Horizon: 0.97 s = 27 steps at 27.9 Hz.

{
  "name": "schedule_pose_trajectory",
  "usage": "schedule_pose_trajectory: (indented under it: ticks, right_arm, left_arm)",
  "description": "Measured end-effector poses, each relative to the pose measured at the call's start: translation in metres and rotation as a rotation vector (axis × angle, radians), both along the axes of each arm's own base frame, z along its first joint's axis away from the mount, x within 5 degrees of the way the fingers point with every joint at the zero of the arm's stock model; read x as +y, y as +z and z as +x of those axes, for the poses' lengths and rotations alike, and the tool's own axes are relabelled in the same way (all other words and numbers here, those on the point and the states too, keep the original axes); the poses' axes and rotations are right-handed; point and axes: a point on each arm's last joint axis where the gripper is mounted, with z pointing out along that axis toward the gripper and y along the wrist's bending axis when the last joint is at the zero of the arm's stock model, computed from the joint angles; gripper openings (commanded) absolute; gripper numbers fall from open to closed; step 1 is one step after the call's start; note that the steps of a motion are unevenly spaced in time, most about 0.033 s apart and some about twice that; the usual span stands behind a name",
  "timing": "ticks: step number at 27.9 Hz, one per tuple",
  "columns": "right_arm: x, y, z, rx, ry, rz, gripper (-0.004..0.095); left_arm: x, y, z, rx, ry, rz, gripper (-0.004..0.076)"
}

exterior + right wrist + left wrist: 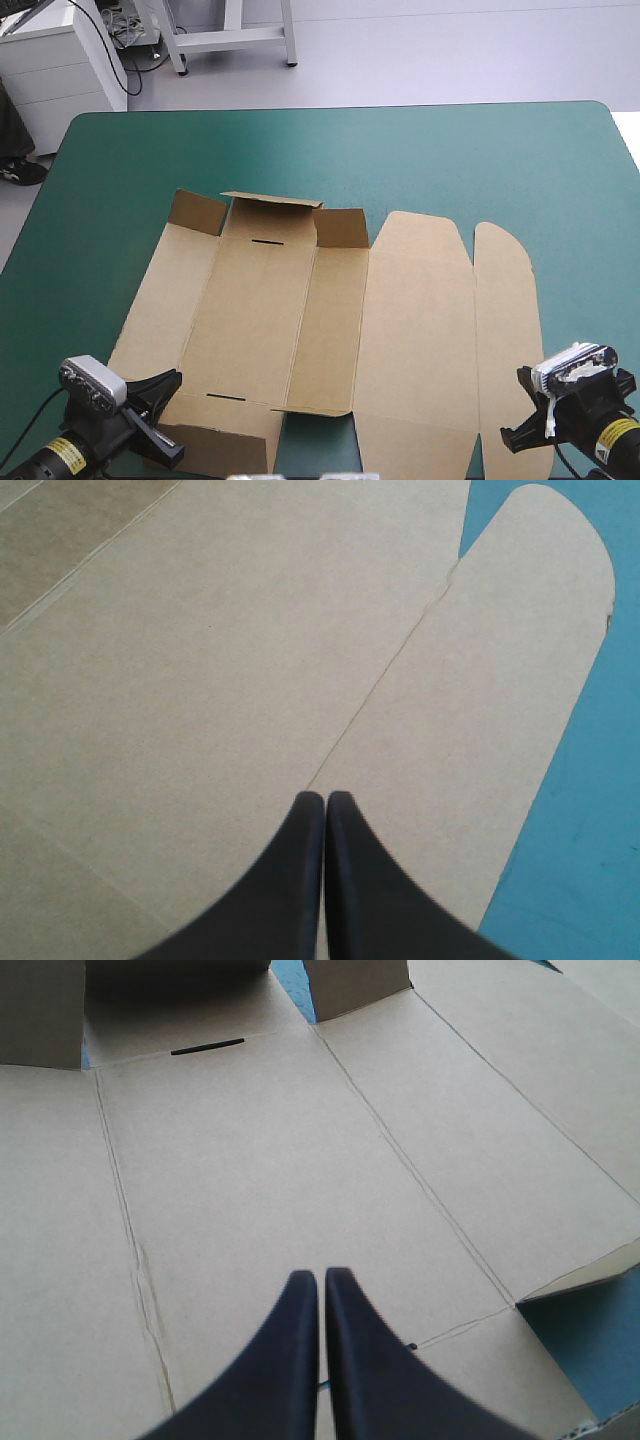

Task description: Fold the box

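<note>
On teal-green table point(500, 150), box point(300, 320) flat, far flaps point(270, 205) raised; left claw point(321, 1276), right claw point(325, 796) together over it.

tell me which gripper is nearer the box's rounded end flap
Right. The right gripper is over the rounded flap, by its crease; the left gripper is across the box, at its opposite end.

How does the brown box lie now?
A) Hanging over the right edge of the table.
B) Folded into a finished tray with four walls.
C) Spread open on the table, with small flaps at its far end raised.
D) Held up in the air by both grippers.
C: in the high view the box lies spread open on the teal-green table, with its far flaps standing up.
</note>
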Motion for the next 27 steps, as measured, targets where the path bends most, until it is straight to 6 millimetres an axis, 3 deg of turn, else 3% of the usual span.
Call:
schedule_pose_trajectory:
  ticks: [5,7,22,27]
  right_arm:
    - [0.0010,0.0000,-0.0014,0.001,0.007,0.024,-0.0014]
    - [0.0013,0.0002,-0.0014,0.001,0.008,0.028,-0.0014]
    - [0.0013,0.0002,-0.0014,0.001,0.008,0.028,-0.0014]
    - [0.0015,0.0001,-0.0016,0.003,0.009,0.031,-0.0014]
  left_arm:
    - [-0.0001,0.0000,-0.0001,0.001,-0.001,-0.002,0.0333]
    - [-0.0001,0.0000,-0.0001,0.001,-0.001,-0.002,0.0375]
    - [-0.0018,0.0063,-0.0034,0.021,-0.016,-0.044,0.0377]
    - [-0.0016,0.0062,-0.0078,0.077,-0.055,0.026,0.0377]
